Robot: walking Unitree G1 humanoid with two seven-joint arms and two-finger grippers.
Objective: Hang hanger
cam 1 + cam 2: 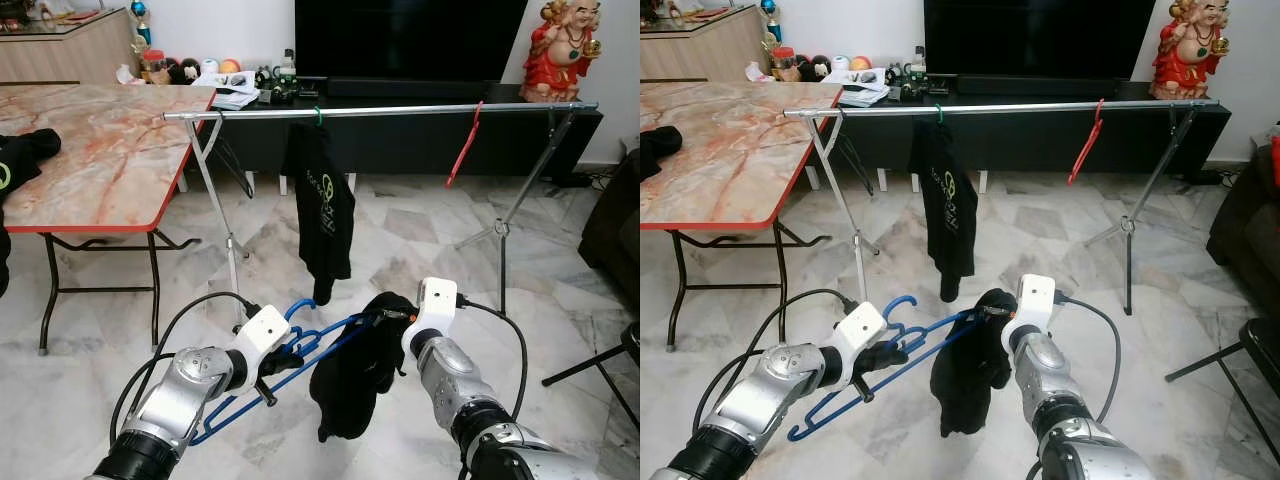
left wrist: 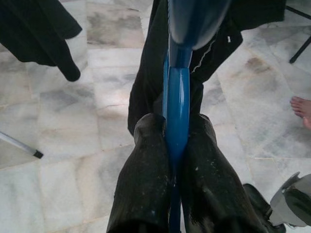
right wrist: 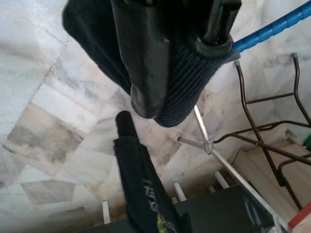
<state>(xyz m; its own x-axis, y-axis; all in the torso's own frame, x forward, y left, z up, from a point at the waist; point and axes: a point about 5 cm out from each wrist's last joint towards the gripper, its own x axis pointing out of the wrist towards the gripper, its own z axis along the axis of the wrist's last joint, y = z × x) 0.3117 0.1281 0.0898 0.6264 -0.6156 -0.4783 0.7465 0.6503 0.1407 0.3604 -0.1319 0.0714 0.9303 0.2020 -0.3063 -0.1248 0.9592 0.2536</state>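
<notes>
Open marble floor (image 1: 400, 240) lies between the robot and the clothes rail (image 1: 400, 110), with the marble table (image 1: 100, 150) edging in on the left; the left gripper (image 2: 176, 141) is clamped on the blue hanger (image 1: 300, 360), low and well short of the rail; the right gripper (image 3: 189, 53) pinches a dark garment (image 1: 355, 375) draped on that hanger's far end; three items hang on the rail, one black shirt (image 1: 325, 205), one red hanger (image 1: 463, 150) and one dark hanger.

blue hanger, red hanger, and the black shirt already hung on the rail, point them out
blue hanger (image 1: 320, 346), left eye view, on its long arm
red hanger (image 1: 462, 156), left eye view, on its sloping arm
black shirt (image 1: 325, 205), left eye view, on its chest
</notes>
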